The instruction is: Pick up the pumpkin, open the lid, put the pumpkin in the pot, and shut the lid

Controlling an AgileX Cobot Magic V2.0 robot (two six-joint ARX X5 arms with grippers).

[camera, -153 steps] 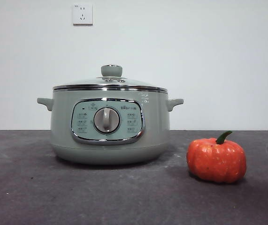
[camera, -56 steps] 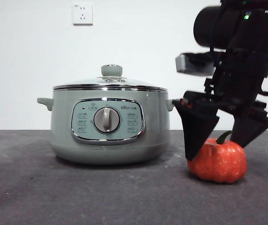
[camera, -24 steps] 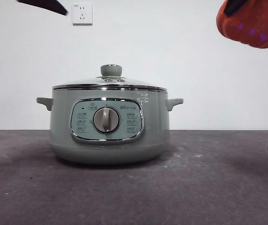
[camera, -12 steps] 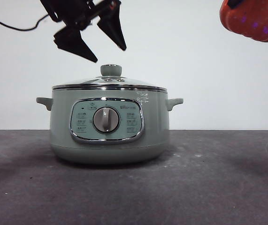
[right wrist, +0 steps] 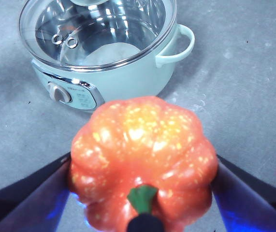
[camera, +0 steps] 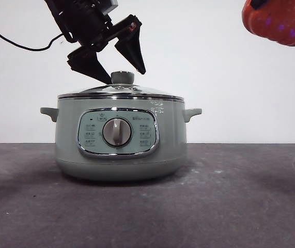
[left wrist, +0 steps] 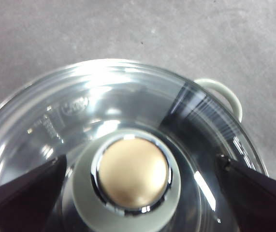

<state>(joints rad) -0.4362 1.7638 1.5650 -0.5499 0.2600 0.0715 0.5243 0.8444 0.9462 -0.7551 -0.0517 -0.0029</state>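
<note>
Left gripper (camera: 120, 63): hung over the pot's top, its two black jaws spread apart with one tip on each side of the lid's knob; in the left wrist view (left wrist: 138, 169) only the jaw tips showed, at the picture's lower corners, and neither touched the knob.
Right gripper (right wrist: 140, 174): clamped on the pumpkin, a dark jaw pressed against each flank; its fingertips were covered by the fruit, and in the front view it was almost wholly out of frame.
Pumpkin (right wrist: 142, 169): held high in the air, well apart from the pot; in the front view (camera: 281, 21) only its lower part showed at the top corner, the rest cut off.
Lid (camera: 120, 93): seated on the pot, closed; the knob (left wrist: 133, 173) stood between the left jaw tips, its lower edge cut off in the wrist view.
Pot (camera: 120, 135): upright on the dark table (camera: 240, 206), dial facing the camera; its inside was visible only dimly through the glass.
Cable (camera: 13, 41): a thin black line trailing from the left arm, running out of frame.
</note>
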